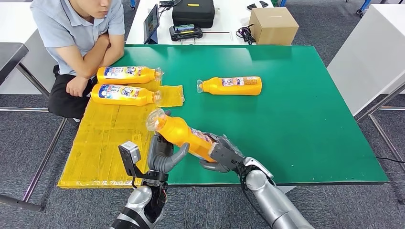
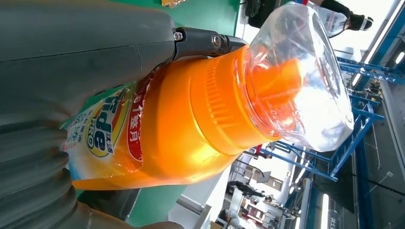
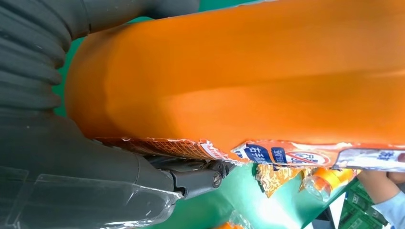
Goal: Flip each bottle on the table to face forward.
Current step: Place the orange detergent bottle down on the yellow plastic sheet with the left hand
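While gripped: bottle (image 1: 184,135), both robot hands.

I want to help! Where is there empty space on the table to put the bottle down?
Free: the green table right of the lone bottle, and the yellow mat near its front edge. Crowded: the mat's far end, where two bottles lie beside a person.
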Available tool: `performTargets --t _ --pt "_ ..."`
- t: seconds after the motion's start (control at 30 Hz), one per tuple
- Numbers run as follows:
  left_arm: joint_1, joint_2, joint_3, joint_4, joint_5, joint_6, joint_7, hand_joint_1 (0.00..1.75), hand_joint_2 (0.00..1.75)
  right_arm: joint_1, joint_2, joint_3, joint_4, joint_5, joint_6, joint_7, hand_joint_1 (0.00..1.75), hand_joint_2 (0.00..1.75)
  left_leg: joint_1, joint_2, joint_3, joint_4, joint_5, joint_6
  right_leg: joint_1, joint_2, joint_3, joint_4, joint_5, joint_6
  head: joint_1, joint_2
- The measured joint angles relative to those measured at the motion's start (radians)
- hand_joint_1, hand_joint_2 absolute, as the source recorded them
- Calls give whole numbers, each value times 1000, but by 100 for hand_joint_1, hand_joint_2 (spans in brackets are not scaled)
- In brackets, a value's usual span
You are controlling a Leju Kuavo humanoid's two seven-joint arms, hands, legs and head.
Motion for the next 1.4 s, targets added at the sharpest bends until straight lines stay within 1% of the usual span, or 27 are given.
performTargets --t 0.17,0.3,0.4,0.7,0.97,1.0,1.1,1.13,1.23,1.4 --pt "0 0 -1 0 7 -4 5 0 175 -2 1 0 8 3 0 0 175 175 0 0 0 0 0 0 0 0 0 0 0 0 0 0" --pt "-4 0 -2 13 34 -26 41 0 175 -8 6 0 16 17 -4 0 175 175 0 0 0 0 0 0 0 0 0 0 0 0 0 0" --pt "-11 0 -8 48 45 -33 56 0 175 -8 10 2 16 19 -4 -3 175 175 0 0 0 0 0 0 0 0 0 0 0 0 0 0" --pt "-35 -2 -18 128 49 -9 58 0 175 -9 23 12 11 15 8 -1 175 175 0 0 0 0 0 0 0 0 0 0 0 0 0 0" --pt "-78 -11 -15 202 80 6 41 0 175 -21 38 37 13 8 10 1 175 175 0 0 0 0 0 0 0 0 0 0 0 0 0 0" --pt "-81 -12 -15 208 84 6 36 4 175 -23 39 41 14 7 10 1 175 175 0 0 0 0 0 0 0 0 0 0 0 0 0 0" --pt "-87 -14 -15 214 89 13 14 134 175 -28 42 49 18 0 10 1 175 175 0 0 0 0 0 0 0 0 0 0 0 0 0 0" --pt "-88 -15 -15 212 87 17 5 173 175 -30 44 51 21 -2 10 1 175 175 0 0 0 0 0 0 0 0 0 0 0 0 0 0" --pt "-87 -16 -13 197 75 23 -12 175 175 -35 49 58 32 -7 10 -1 175 175 0 0 -1 0 0 0 0 0 0 0 0 0 0 0" --pt "-78 -16 -5 167 58 23 -18 175 175 -41 54 63 49 -14 8 -10 175 175 0 0 -1 0 0 0 0 0 -1 0 0 0 0 0"
